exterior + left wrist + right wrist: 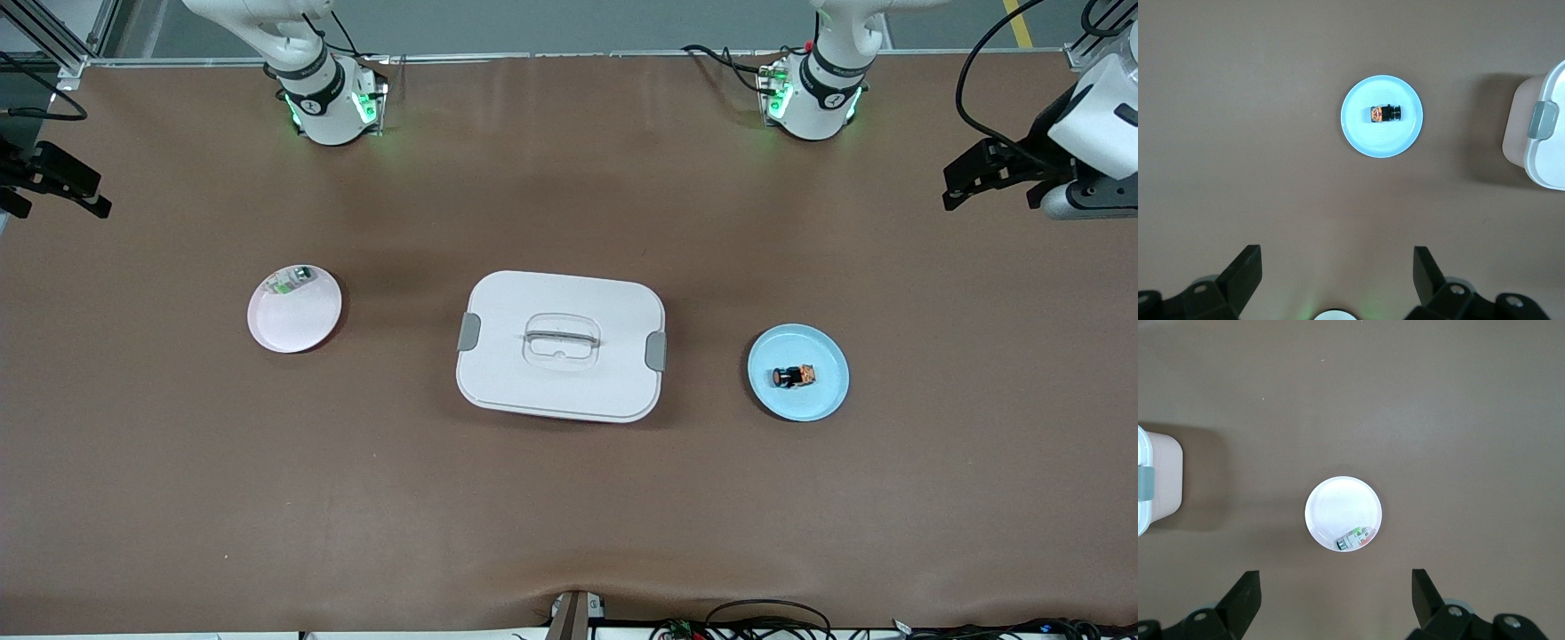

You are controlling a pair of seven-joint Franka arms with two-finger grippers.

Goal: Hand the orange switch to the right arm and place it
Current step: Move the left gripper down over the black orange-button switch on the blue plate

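Observation:
The orange switch [794, 377] [1385, 113] lies on its side in the middle of a light blue plate [822, 402] [1363, 139] toward the left arm's end of the table. My left gripper [987, 178] [1336, 250] hangs high over the bare mat between its arm's base and that plate. It is open with nothing between its fingers. My right gripper [53, 191] [1335, 573] hangs just as high over the mat beside a pale pink plate [307, 329] [1335, 500]. It is open and empty too.
A small clear-and-green part [292, 282] [1353, 538] lies at the pink plate's rim, on the side toward the arm bases. A white lidded box [613, 302] [1538, 143] [1158, 473] with grey latches and a grey handle stands mid-table between the two plates.

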